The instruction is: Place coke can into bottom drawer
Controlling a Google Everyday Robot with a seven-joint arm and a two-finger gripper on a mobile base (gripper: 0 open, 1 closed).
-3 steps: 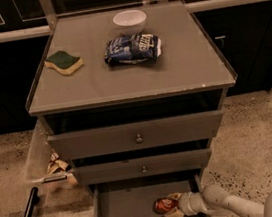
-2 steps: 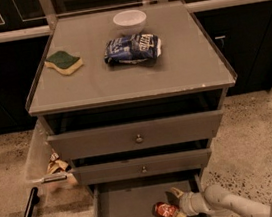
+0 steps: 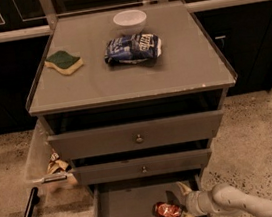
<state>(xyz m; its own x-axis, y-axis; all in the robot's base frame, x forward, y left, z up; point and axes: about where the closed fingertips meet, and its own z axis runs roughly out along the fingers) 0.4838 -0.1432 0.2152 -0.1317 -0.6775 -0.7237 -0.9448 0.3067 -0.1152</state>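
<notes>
The coke can [image 3: 167,210], red with a silver end, lies on its side inside the open bottom drawer [image 3: 125,213], toward its right side. My gripper [image 3: 183,205] is in the drawer just right of the can. Its two pale fingers [image 3: 183,188] are spread apart, one behind and one in front of the can's right end, not clamped on it. The white arm [image 3: 245,204] comes in from the lower right.
On the cabinet top [image 3: 189,57] lie a blue-and-white snack bag [image 3: 133,48], a white bowl [image 3: 129,20] and a green sponge [image 3: 64,62]. Two upper drawers with small knobs [image 3: 139,139] are slightly open. A clear bin [image 3: 50,160] stands at the left. Speckled floor lies to the right.
The fingers were already open a second ago; they have opened a little more and the can rests on the drawer floor, a little left of the gripper.
</notes>
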